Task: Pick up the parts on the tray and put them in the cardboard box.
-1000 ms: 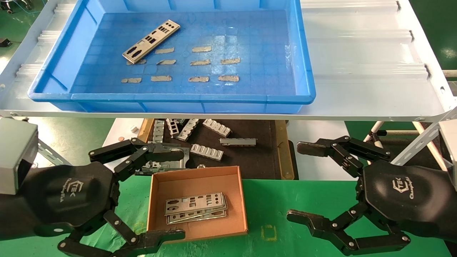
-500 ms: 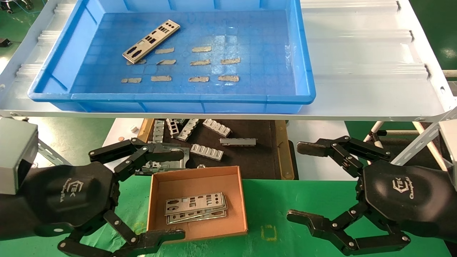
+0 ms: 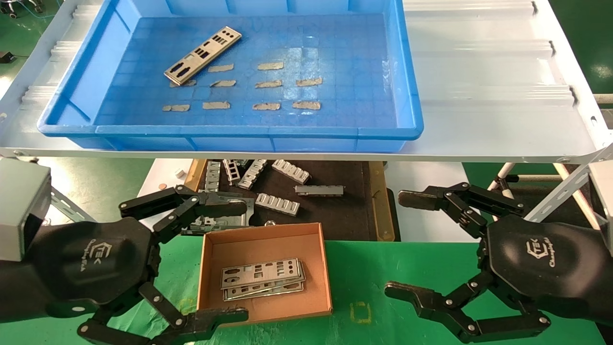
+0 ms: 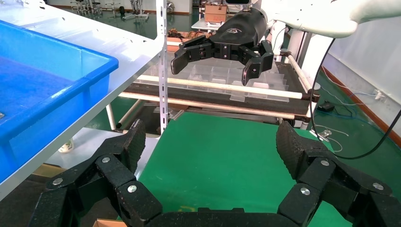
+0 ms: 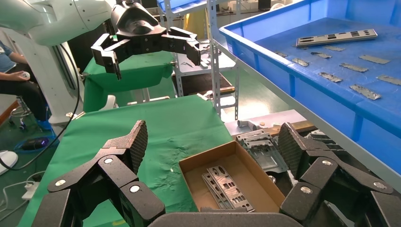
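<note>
A blue tray (image 3: pixel 397 72) on the shelf holds one metal part (image 3: pixel 202 55); below, a cardboard box (image 3: pixel 207 275) holds stacked parts (image 3: pixel 262 279); left gripper (image 3: pixel 239 261) and right gripper (image 3: pixel 402 244) flank it, fingers spread, empty.

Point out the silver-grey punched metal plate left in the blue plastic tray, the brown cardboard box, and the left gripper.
silver-grey punched metal plate (image 3: pixel 202 55), head view, its middle.
blue plastic tray (image 3: pixel 230 130), head view, near rim.
brown cardboard box (image 3: pixel 261 237), head view, far wall.
left gripper (image 3: pixel 237 261), head view, midway between its open fingertips.
</note>
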`<state>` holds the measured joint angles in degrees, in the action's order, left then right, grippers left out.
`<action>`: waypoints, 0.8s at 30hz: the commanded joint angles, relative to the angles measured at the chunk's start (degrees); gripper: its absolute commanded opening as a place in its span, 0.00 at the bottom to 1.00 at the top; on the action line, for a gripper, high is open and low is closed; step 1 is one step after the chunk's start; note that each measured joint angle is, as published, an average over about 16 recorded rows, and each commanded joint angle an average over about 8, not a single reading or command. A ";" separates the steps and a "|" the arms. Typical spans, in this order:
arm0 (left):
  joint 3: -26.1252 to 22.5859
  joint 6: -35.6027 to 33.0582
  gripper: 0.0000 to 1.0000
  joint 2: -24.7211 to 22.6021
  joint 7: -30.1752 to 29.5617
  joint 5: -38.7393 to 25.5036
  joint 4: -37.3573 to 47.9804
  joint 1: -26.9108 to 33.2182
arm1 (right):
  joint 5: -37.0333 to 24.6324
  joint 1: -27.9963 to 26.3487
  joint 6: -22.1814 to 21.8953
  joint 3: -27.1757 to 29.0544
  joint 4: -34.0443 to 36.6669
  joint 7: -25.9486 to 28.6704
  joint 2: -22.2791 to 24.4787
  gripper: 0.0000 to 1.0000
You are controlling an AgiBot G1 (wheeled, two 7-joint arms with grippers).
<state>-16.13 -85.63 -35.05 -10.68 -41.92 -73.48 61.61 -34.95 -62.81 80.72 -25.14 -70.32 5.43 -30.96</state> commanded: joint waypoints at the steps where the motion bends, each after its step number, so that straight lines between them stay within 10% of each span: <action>1: 0.00 0.00 1.00 0.00 0.00 0.00 0.00 0.00 | 0.00 0.00 0.00 0.00 0.00 0.00 0.00 1.00; 24: 0.00 0.00 1.00 0.00 0.00 0.00 0.00 0.00 | 0.00 0.00 0.00 0.00 0.00 0.00 0.00 1.00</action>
<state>-16.13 -85.63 -35.05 -10.68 -41.92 -73.48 61.61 -34.95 -62.81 80.72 -25.14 -70.32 5.43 -30.96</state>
